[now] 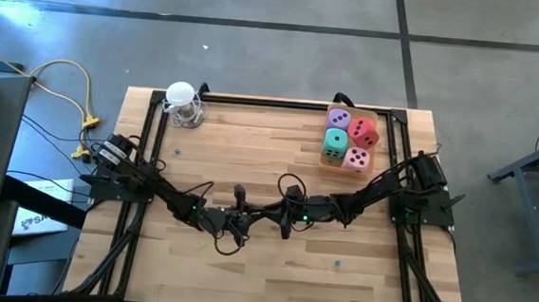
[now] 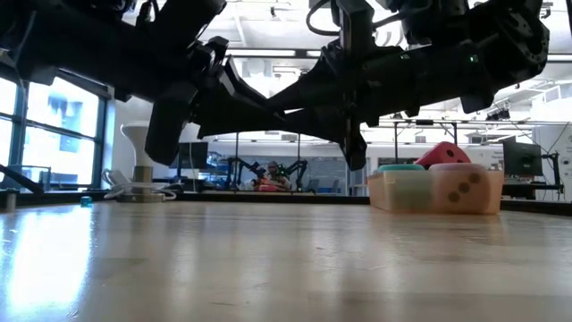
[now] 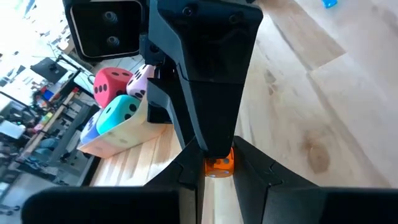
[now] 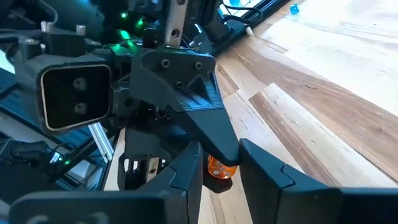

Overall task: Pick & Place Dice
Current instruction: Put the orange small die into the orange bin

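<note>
L fingers (image 3: 219, 180) & R fingers (image 4: 221, 180) both pinch a tiny orange die (image 3: 219, 165) mid-surface. Four soft pip-marked dice (image 1: 349, 136) sit in the tan plastic tray (image 1: 379, 115), far right corner; R arm nearer.

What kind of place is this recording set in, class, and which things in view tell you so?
Probably a robotics lab or workshop: a wooden table framed by black rails, two robot arms meeting above it, a bare concrete floor, and more benches and equipment behind glass in the background.
</note>
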### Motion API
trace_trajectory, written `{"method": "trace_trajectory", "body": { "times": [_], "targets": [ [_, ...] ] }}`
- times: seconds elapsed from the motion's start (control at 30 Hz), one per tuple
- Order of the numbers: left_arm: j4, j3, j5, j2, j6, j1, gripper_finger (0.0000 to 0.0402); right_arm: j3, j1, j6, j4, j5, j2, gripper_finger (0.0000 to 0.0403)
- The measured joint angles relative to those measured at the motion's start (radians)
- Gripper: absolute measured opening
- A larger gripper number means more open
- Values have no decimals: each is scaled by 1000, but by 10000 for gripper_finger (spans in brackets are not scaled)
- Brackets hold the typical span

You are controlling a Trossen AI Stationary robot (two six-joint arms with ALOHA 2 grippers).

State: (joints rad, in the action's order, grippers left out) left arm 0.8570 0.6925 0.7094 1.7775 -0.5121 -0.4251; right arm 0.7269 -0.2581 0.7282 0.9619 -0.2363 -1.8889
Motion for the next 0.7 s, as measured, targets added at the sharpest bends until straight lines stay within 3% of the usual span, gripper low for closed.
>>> {"method": "trace_trajectory", "body": {
  "times": [0.43, 0.7],
  "targets": [
    [31, 2, 30, 0, -97, 3, 52, 0, 4, 12, 0, -7, 1, 83],
    [32, 3, 30, 0, -95, 4, 52, 0, 6, -5, -4, -18, 1, 48]
  ]
}}
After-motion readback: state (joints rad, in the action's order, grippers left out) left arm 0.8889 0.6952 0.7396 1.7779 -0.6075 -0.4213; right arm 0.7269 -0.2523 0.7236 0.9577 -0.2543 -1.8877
